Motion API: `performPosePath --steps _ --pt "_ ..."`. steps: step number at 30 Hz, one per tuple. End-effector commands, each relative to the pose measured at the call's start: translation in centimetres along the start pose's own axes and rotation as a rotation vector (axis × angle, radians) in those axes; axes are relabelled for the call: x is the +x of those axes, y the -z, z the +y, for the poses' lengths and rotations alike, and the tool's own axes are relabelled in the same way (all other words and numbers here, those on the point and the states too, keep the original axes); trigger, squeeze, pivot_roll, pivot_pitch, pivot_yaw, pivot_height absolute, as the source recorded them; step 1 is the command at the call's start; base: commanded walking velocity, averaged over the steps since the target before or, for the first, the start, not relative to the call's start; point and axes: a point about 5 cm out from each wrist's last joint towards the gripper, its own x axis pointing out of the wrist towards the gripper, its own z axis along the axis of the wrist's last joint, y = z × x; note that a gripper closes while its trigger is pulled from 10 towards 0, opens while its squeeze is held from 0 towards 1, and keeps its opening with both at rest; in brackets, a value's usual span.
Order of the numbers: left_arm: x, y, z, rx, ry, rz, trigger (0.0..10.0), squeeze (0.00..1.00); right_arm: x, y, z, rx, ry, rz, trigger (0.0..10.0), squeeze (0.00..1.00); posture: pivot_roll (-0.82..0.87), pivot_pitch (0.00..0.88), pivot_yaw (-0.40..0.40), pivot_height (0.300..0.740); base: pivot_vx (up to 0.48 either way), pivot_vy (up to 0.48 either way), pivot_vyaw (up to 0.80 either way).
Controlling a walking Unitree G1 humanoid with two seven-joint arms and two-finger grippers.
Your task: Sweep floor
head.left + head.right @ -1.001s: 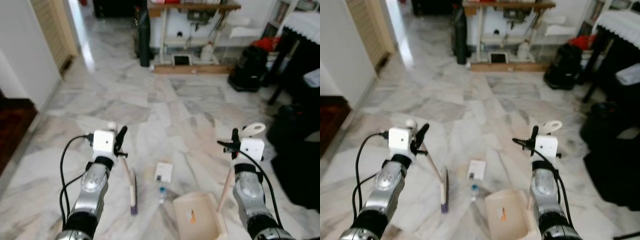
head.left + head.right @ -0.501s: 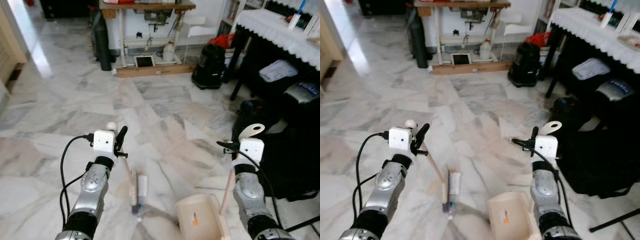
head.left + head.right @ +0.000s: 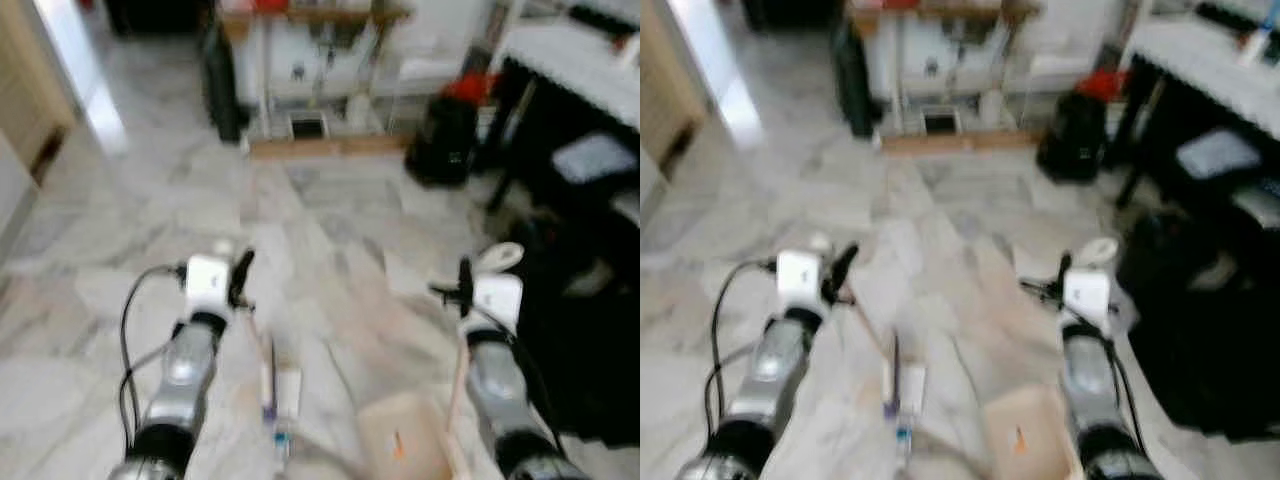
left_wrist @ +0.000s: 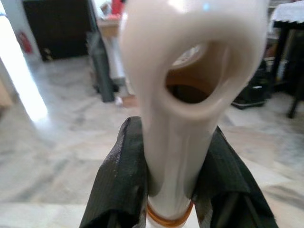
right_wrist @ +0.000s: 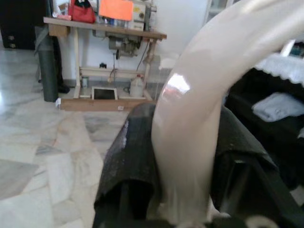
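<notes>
The picture is blurred by motion. My left gripper [image 3: 240, 285] is shut on the cream broom handle [image 4: 175, 142], which has a loop at its end and is clamped between black fingers [image 4: 118, 180]. The broom head [image 3: 268, 385] rests on the marble floor. A white card [image 3: 291, 392] and a small bottle [image 3: 281, 440] lie right beside it. My right gripper [image 3: 462, 290] is shut on the cream dustpan handle [image 5: 190, 123]. The beige dustpan [image 3: 400, 440] sits on the floor to the right of the broom head.
A sewing table [image 3: 310, 20] stands at the far wall, with a tall black roll [image 3: 220, 70] to its left and a black vacuum cleaner to its right. At the right are a black table with a white cloth [image 3: 570, 60] and dark bags [image 3: 590, 340].
The view swung right and then partly back, and is now blurred. The card and bottle, apart from the broom head a second ago, now lie against it. Both grips are unchanged.
</notes>
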Motion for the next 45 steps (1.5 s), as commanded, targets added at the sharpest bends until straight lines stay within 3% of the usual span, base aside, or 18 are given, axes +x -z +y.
performPosePath --steps 1,18,25,35,42,45 --pt "0.5 -1.2 -0.5 0.006 0.014 -0.062 10.0 0.00 0.1 -0.3 -0.8 0.018 0.037 -0.021 10.0 0.00 0.01 0.000 -0.025 0.740 0.000 0.000 0.00" --pt "0.0 -0.2 -0.1 0.057 0.054 0.015 10.0 0.00 0.0 1.0 -1.3 0.021 0.081 0.084 10.0 0.00 0.03 0.000 -0.016 0.740 0.000 0.000 0.00" --pt "-0.7 0.5 0.6 0.086 0.090 0.077 10.0 0.00 0.1 2.3 -1.6 0.073 0.147 0.229 10.0 0.00 0.04 0.000 -0.005 0.740 0.000 0.000 0.00" --pt "-0.8 0.2 0.6 0.076 0.099 0.070 10.0 0.00 1.1 1.8 -1.7 0.060 0.129 0.249 10.0 0.00 0.04 0.000 -0.004 0.740 0.000 0.000 0.00" --pt "-0.8 0.2 0.6 0.071 0.108 0.077 10.0 0.00 1.1 2.5 -2.0 0.012 0.162 0.346 10.0 0.00 0.05 0.000 -0.006 0.740 0.000 0.000 0.00" --pt "-0.6 0.2 0.5 0.064 0.122 0.083 10.0 0.00 0.8 3.1 -2.2 0.049 0.193 0.405 10.0 0.00 0.03 0.000 -0.007 0.740 0.000 0.000 0.00"
